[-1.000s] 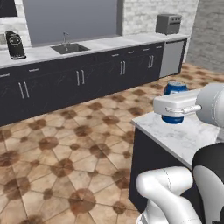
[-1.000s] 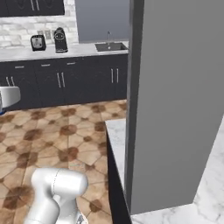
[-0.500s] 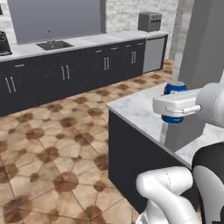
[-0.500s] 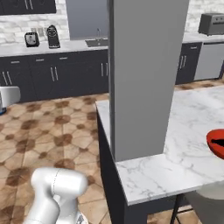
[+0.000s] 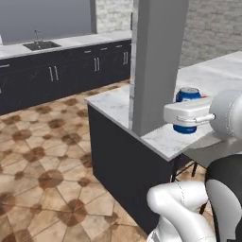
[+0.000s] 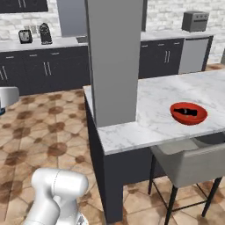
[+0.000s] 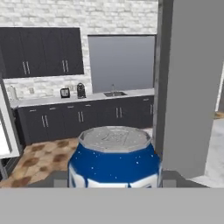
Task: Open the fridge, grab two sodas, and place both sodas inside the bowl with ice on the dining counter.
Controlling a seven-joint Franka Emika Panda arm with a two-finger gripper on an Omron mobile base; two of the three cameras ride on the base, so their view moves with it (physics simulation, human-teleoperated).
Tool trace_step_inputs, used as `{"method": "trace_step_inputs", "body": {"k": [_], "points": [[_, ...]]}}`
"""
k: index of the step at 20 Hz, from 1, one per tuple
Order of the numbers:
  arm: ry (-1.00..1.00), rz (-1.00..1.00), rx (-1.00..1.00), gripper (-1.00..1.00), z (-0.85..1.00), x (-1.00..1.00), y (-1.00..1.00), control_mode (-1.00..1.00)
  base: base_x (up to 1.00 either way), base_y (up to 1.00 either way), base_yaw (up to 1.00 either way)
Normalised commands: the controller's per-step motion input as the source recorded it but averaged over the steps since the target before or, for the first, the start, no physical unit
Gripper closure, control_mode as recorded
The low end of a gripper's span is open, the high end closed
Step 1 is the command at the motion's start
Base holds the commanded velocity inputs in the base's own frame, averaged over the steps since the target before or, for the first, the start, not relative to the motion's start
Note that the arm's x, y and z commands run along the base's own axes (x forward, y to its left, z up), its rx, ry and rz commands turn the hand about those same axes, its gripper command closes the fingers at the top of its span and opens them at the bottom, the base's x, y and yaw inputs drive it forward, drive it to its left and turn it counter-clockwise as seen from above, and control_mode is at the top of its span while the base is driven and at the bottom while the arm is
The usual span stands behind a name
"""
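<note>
While end effector grips blue soda | marble dining counter bears red bowl | tiled floor

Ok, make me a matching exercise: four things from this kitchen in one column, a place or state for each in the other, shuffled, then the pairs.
Things
1. blue soda can
2. red bowl
3. grey chair
4. sink

Places or states
A. set into the dark-cabinet worktop by the far wall
B. tucked under the edge of the dining counter
C. held in the gripper
D. resting on the white marble top

Pairs: 1-C, 2-D, 3-B, 4-A
</note>
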Motion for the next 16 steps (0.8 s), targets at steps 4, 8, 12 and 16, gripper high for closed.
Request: {"method": "trace_step_inputs", "body": {"k": [4, 8, 12, 16], "points": [[0.00, 0.00, 0.00, 1.00, 0.00, 0.00, 0.00, 1.00, -0.66, -1.00, -0.04], [0.00, 0.00, 0.00, 1.00, 0.00, 0.00, 0.00, 1.00, -0.55, -1.00, -0.01], [0.00, 0.00, 0.00, 1.00, 0.00, 0.00, 0.00, 1.00, -0.37, -1.00, 0.00], [0.00, 0.00, 0.00, 1.00, 0.00, 0.00, 0.00, 1.00, 0.00, -1.00, 0.00]]}}
